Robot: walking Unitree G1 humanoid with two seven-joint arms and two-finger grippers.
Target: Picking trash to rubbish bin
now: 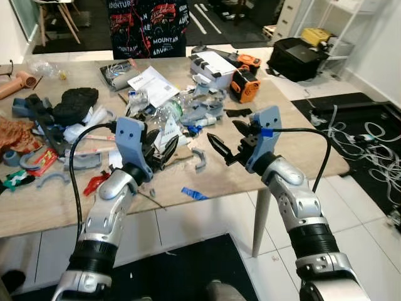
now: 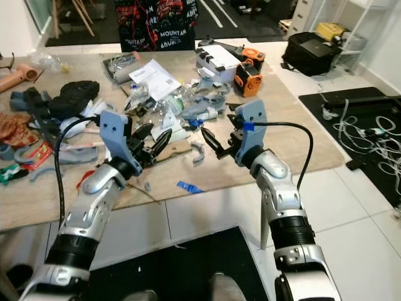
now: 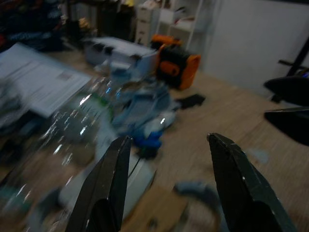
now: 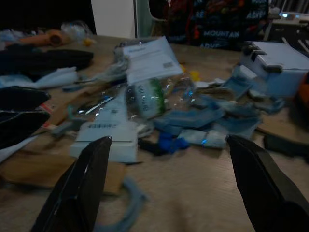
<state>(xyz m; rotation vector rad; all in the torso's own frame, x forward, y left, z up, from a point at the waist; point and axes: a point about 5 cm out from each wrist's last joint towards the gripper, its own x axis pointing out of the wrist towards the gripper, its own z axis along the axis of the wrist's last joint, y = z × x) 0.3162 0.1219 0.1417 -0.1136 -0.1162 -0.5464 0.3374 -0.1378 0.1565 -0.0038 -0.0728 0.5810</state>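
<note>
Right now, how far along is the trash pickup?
Nothing looks done yet: the table is covered in clutter. Both pincers hover open and empty above it, the left pincer and right pincer either side of the crushed plastic bottle and blue scraps. All grasping and binning remains.

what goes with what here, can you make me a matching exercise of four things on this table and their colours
Things:
1. power tool
2. scrap of wrapper near the table's front edge
3. sheet of printed paper
4. crumpled bag at the table's left end

Colours:
A. white
B. brown
C. orange and black
D. blue

Pairs: 1-C, 2-D, 3-A, 4-B
</note>
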